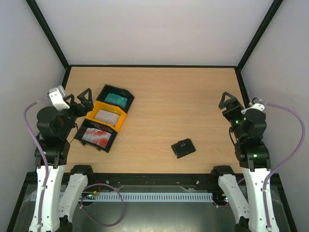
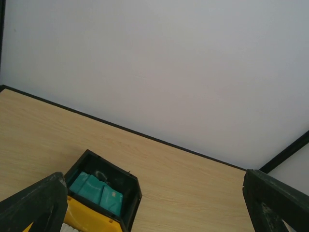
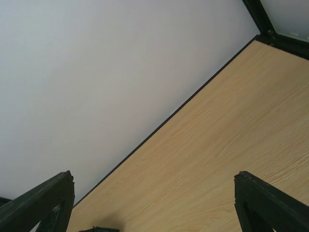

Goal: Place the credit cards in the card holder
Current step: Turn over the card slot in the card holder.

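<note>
Hovering w/ fingers wide & empty: my left gripper was just left of the trays, right gripper far right of them. The cards sat in them; card holder lay to their right. Step 1, I reckoned: left had to drop & pinch one.

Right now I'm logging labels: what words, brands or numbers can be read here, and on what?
None can be read.
The red-and-white card has marks too blurred to read.
The teal cards, grey card and black card holder show no legible print.
</note>
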